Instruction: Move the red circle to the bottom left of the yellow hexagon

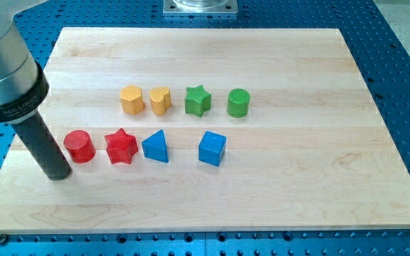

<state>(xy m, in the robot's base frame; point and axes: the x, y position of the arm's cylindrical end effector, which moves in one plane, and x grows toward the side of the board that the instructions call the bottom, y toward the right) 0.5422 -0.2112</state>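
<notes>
The red circle (pixel 79 146) stands on the wooden board (pixel 262 199) at the view's left. The yellow hexagon (pixel 132 99) stands above it and to its right, in the upper row. My tip (pixel 58 173) rests on the board just left of and slightly below the red circle, close to it; I cannot tell if they touch. The dark rod rises from the tip toward the view's upper left.
A yellow heart (pixel 161 100), green star (pixel 198 100) and green circle (pixel 238 103) continue the upper row rightward. A red star (pixel 121 146), blue triangle (pixel 156 146) and blue cube (pixel 212 148) follow the red circle in the lower row.
</notes>
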